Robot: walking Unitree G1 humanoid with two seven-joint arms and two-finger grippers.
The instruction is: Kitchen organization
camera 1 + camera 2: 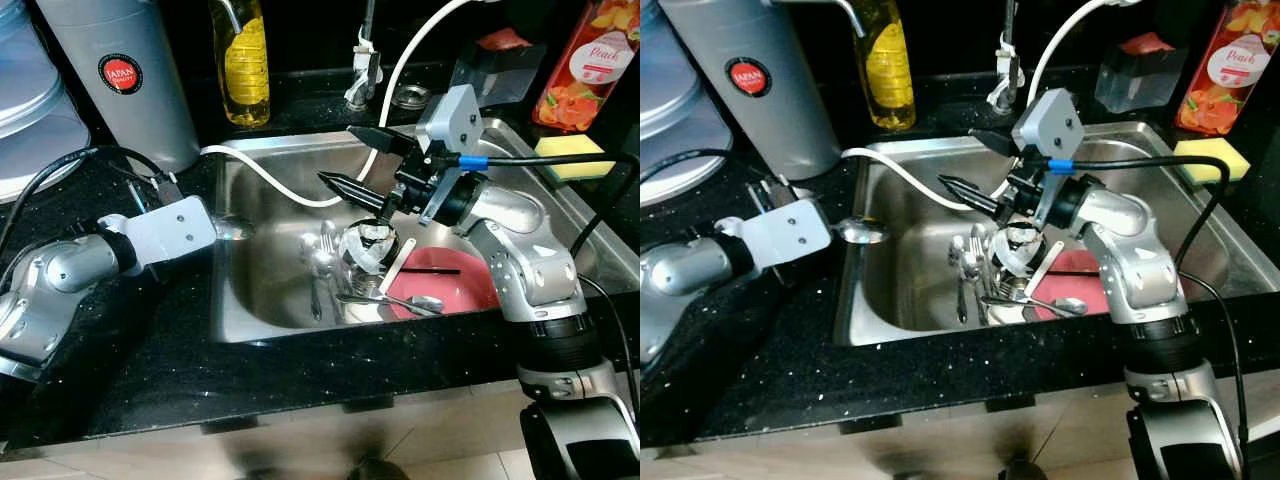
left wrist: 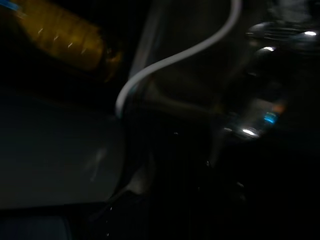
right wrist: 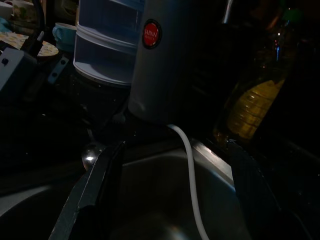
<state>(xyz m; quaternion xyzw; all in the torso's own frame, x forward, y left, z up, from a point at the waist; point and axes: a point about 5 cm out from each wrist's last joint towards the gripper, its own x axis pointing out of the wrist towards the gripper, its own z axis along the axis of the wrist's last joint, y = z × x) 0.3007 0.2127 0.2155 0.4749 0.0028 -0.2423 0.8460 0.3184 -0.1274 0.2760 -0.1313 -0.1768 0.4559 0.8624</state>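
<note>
A steel sink (image 1: 262, 290) holds several spoons and forks (image 1: 318, 265), a clear glass (image 1: 365, 245) and a pink plate (image 1: 450, 285). My right gripper (image 1: 348, 160) hangs open over the middle of the sink, just above the glass, its two black fingers (image 3: 95, 190) spread wide with nothing between them. My left gripper (image 1: 215, 228) is just above the black counter at the sink's left rim. A spoon (image 1: 862, 232) sticks out from under its white wrist housing, bowl over the rim; its fingers are hidden.
A white hose (image 1: 270, 175) runs from the tap (image 1: 365, 70) across the sink's back left. Behind stand a grey canister (image 1: 130, 80), an oil bottle (image 1: 243, 60), a peach carton (image 1: 585, 65) and a yellow sponge (image 1: 572, 155). Stacked containers (image 1: 30, 110) sit far left.
</note>
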